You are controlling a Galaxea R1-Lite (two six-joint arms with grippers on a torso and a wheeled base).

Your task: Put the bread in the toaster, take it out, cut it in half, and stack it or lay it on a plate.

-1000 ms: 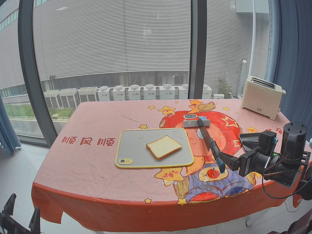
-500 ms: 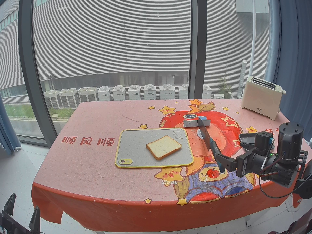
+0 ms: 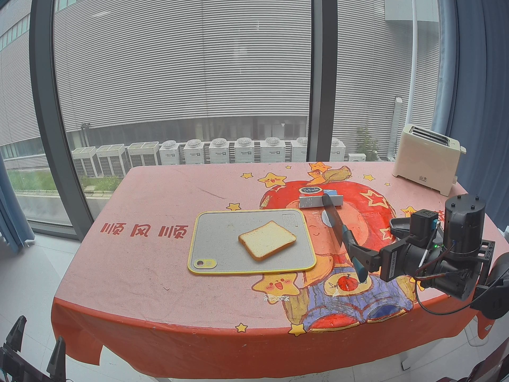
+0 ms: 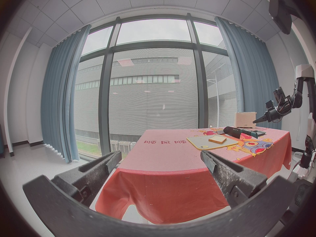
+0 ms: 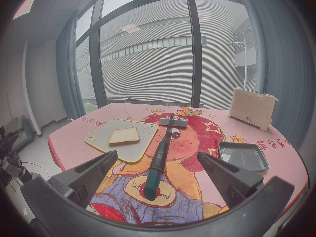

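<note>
The bread [image 3: 266,239] lies flat on the cutting board [image 3: 220,248]; a grey tray [image 5: 260,163] sits near the toaster [image 3: 427,157]. The right claw [image 3: 362,254] is spread wide and hovers at the knife's [image 3: 339,229] handle end. The left claw [image 4: 160,155] is wide too, hanging low, apart from the desk [image 3: 148,293].

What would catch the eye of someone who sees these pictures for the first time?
A pale square slice of bread lies on the grey, yellow-rimmed cutting board at the middle of the pink table. Right of it lies a dark knife with a teal handle, and the open right gripper hangs near that handle, not touching it.
</note>
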